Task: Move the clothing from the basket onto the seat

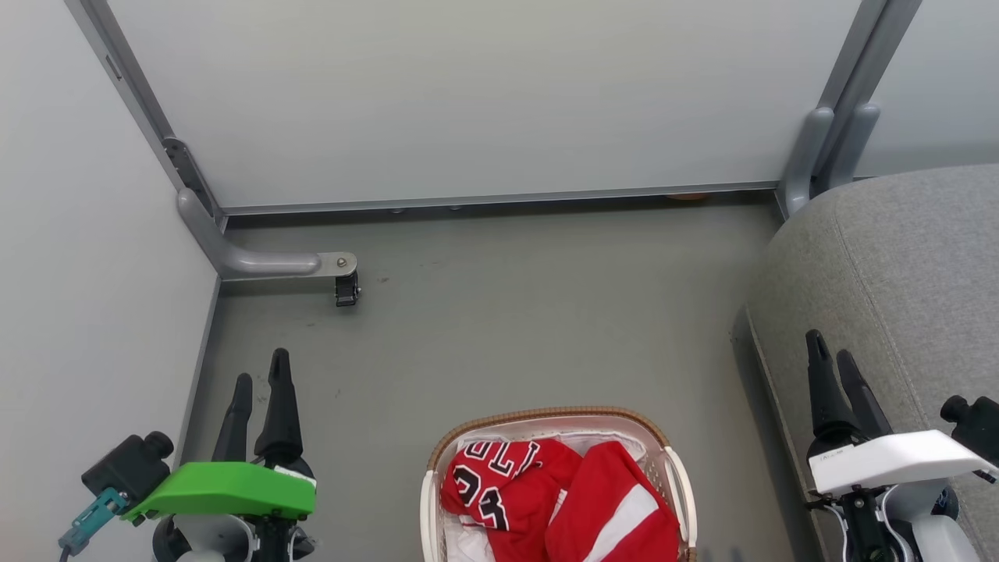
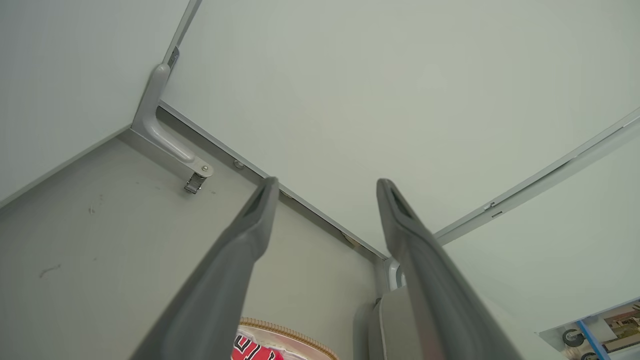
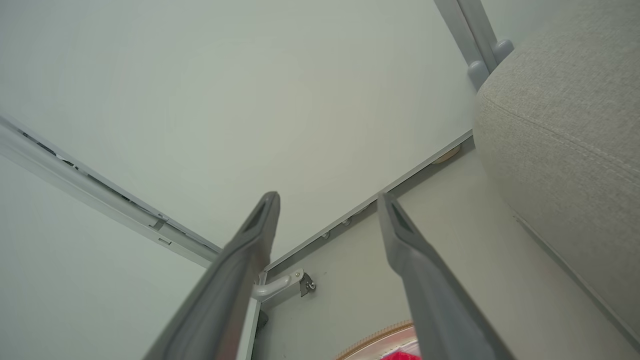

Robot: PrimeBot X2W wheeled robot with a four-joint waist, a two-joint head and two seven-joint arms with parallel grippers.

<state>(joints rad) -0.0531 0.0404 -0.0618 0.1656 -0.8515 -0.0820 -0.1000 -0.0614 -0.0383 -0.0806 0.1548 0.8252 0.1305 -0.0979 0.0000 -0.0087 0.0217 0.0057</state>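
The cream basket (image 1: 675,476) with its brown rim sits on the floor at the bottom centre of the head view. Inside lie the red clothing: a jersey (image 1: 499,480) with black white-edged letters on the left and shorts (image 1: 616,511) with a broad white stripe on the right. The grey seat (image 1: 897,265) fills the right side. My left gripper (image 1: 261,368) stands open at lower left, well left of the basket, with nothing between its fingers. My right gripper (image 1: 831,345) is open at lower right, over the seat's edge. The basket rim (image 2: 285,331) and the seat (image 3: 565,130) also show in the wrist views.
Pale partition walls (image 1: 468,94) enclose the grey floor (image 1: 507,328). A grey bracket foot with a small caster (image 1: 343,285) juts from the left corner. Metal posts (image 1: 827,148) stand at the back right corner beside the seat. A white sheet (image 1: 468,542) lines the basket.
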